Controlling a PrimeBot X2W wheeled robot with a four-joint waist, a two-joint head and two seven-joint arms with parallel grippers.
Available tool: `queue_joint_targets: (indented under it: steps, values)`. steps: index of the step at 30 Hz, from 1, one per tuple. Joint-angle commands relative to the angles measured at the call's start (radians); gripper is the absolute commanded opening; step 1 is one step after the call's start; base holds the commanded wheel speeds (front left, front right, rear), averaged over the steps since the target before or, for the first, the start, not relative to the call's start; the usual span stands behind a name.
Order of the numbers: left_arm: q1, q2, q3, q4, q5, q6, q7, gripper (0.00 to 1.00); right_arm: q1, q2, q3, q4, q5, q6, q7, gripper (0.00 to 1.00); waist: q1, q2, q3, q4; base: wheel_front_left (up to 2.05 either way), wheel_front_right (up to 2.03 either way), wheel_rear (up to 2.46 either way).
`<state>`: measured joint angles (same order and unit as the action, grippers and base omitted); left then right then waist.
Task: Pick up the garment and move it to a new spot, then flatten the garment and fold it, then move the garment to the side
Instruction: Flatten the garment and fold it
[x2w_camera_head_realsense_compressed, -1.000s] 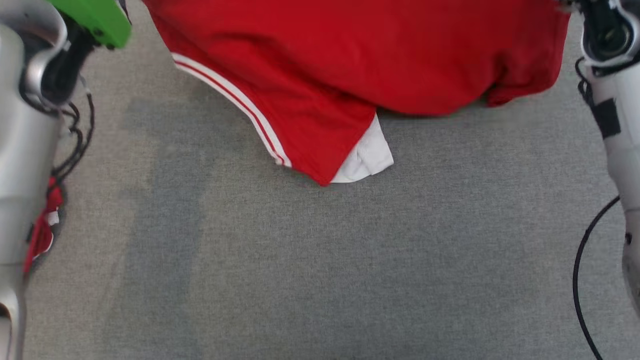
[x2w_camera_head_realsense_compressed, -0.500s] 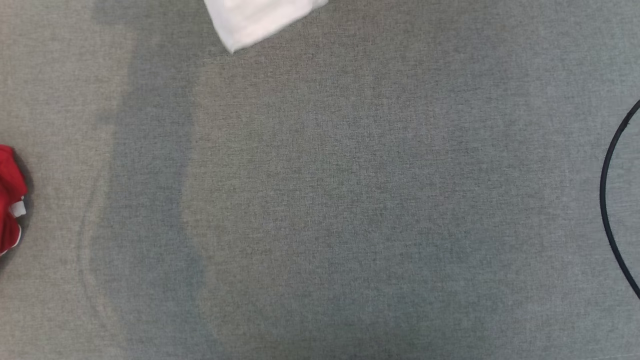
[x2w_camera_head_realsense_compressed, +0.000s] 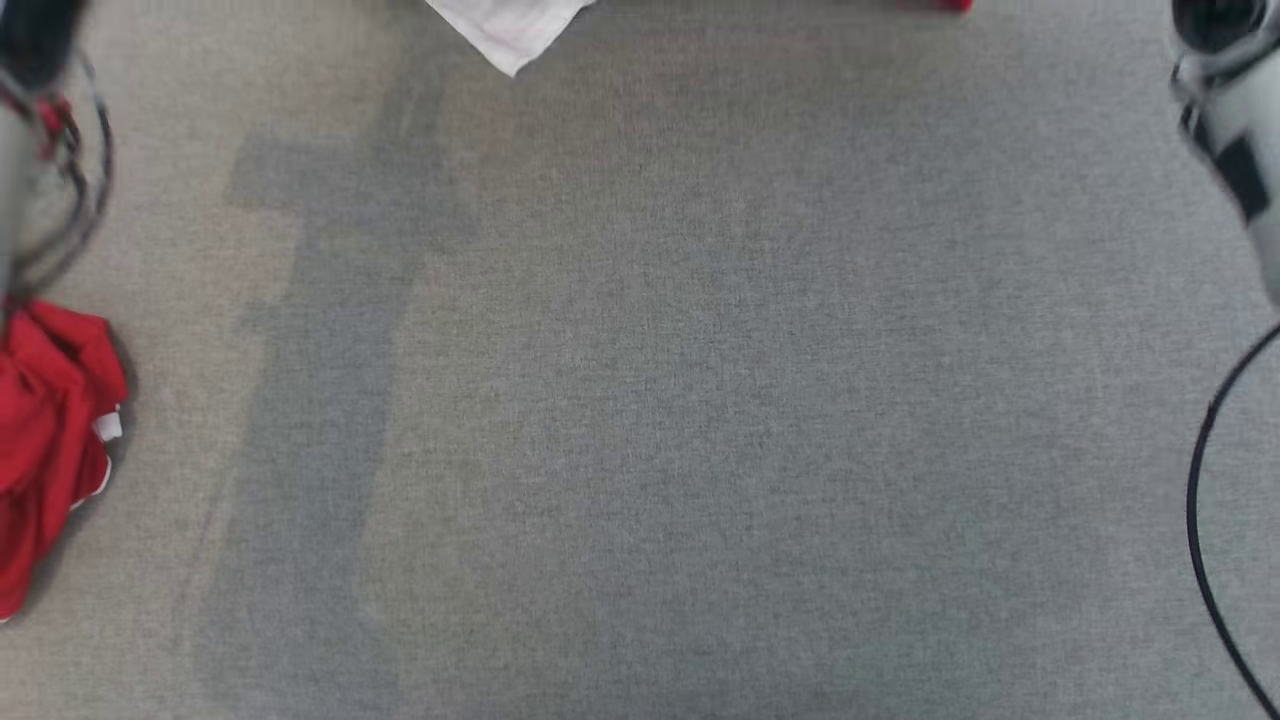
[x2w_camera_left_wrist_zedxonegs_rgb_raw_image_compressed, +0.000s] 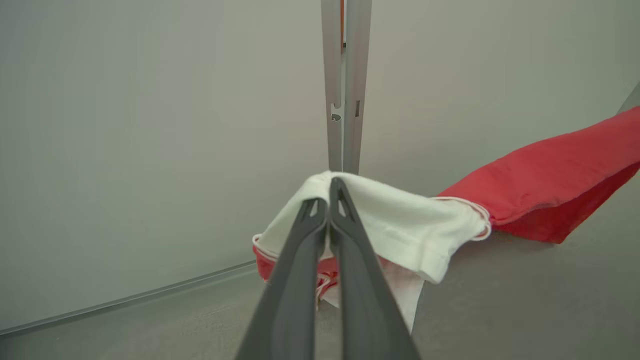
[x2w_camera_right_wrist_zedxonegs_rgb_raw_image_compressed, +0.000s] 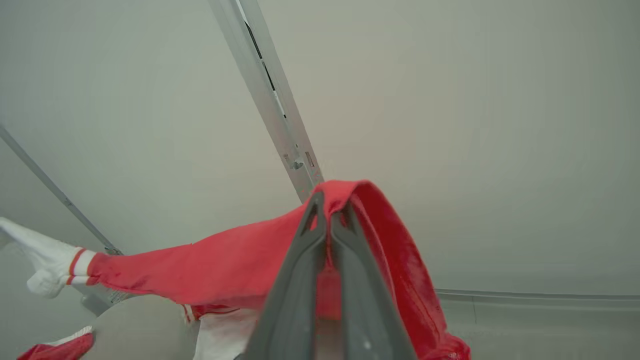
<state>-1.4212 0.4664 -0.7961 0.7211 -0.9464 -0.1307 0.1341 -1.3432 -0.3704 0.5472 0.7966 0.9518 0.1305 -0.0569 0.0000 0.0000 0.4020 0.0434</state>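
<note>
The garment is red with white parts. In the left wrist view my left gripper (x2w_camera_left_wrist_zedxonegs_rgb_raw_image_compressed: 330, 192) is shut on a white fold of the garment (x2w_camera_left_wrist_zedxonegs_rgb_raw_image_compressed: 400, 225), and the red cloth stretches away to the right. My right gripper (x2w_camera_right_wrist_zedxonegs_rgb_raw_image_compressed: 330, 205) is shut on a red edge of the garment (x2w_camera_right_wrist_zedxonegs_rgb_raw_image_compressed: 225, 265), which sags leftward to a white sleeve end (x2w_camera_right_wrist_zedxonegs_rgb_raw_image_compressed: 47, 260). The cloth hangs taut between both grippers above the grey table. In the head view a white corner of the garment (x2w_camera_head_realsense_compressed: 510, 30) dips in at the top edge, with a red sliver (x2w_camera_head_realsense_compressed: 955, 5) further right.
A second crumpled red cloth (x2w_camera_head_realsense_compressed: 45, 450) lies at the table's left edge. A black cable (x2w_camera_head_realsense_compressed: 1200, 500) curves along the right edge. My pale right forearm (x2w_camera_head_realsense_compressed: 1235, 130) shows top right, and the blurred left arm (x2w_camera_head_realsense_compressed: 30, 150) top left. A grey wall with a metal post (x2w_camera_left_wrist_zedxonegs_rgb_raw_image_compressed: 342, 85) stands behind.
The garment, which a second ago covered the top of the head view, has shifted almost out of it, leaving a white corner. Both arms moved with it.
</note>
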Motion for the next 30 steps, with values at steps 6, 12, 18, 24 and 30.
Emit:
queue_joint_targets:
  steps: [6,12,18,24,30]
  values:
    - [0.276,0.097,-0.1,-0.119,-0.126,0.0,0.134,0.0,0.279,-0.076,0.118,-0.048,0.118,0.0,0.097,0.0,0.0,0.0,-0.195,-0.009,0.0,0.0,0.0]
    - [0.503,0.185,-0.164,-0.24,-0.25,0.009,0.313,0.0,0.483,-0.151,0.226,-0.133,0.225,0.0,0.256,0.0,0.0,0.0,-0.319,-0.02,0.0,0.0,0.0]
    - [0.66,0.285,-0.219,-0.431,-0.38,0.053,0.52,0.0,0.612,-0.227,0.293,-0.196,0.318,0.0,0.434,0.0,0.0,0.0,-0.381,-0.027,0.0,0.0,0.0]
    - [0.76,0.402,-0.258,-0.662,-0.484,0.092,0.666,0.0,0.717,-0.282,0.334,-0.243,0.413,0.0,0.663,0.0,0.0,0.0,-0.399,-0.036,0.0,0.0,0.0]
    - [0.834,0.496,-0.278,-0.831,-0.554,0.152,0.729,0.0,0.822,-0.388,0.349,-0.371,0.431,0.0,0.75,0.0,0.0,0.0,-0.395,-0.038,0.0,0.0,0.0]
